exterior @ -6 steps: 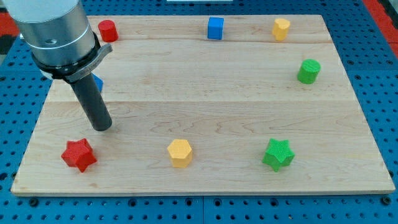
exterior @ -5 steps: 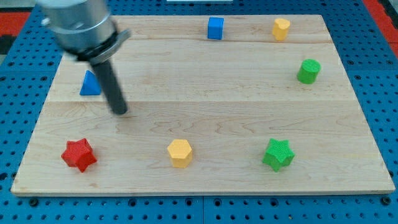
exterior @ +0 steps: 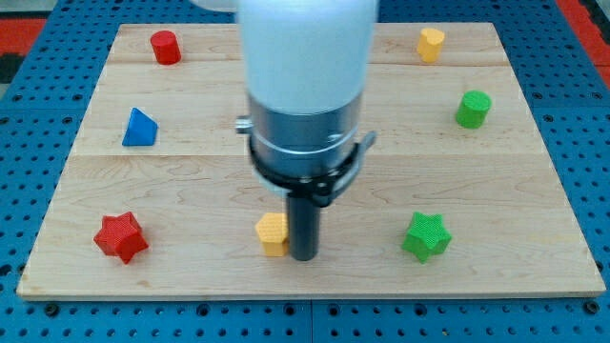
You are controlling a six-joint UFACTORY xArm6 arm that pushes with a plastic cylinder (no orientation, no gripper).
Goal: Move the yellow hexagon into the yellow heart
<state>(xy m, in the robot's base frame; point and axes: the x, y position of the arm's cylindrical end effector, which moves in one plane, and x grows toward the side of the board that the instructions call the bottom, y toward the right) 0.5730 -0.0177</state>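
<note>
The yellow hexagon (exterior: 272,234) sits near the bottom middle of the wooden board (exterior: 534,191), partly hidden by my rod. My tip (exterior: 303,255) rests on the board right against the hexagon's right side. The yellow heart (exterior: 431,43) stands at the top right of the board, far from the hexagon. The arm's body covers the top middle of the board.
A red cylinder (exterior: 166,47) is at the top left, a blue triangle (exterior: 139,128) at the left, a red star (exterior: 120,237) at the bottom left. A green cylinder (exterior: 473,109) is at the right, a green star (exterior: 426,236) at the bottom right.
My rod has swept from the board's left, near the blue triangle, down and right to the yellow hexagon's right side. The arm now hides the blue cube. The hexagon has barely moved.
</note>
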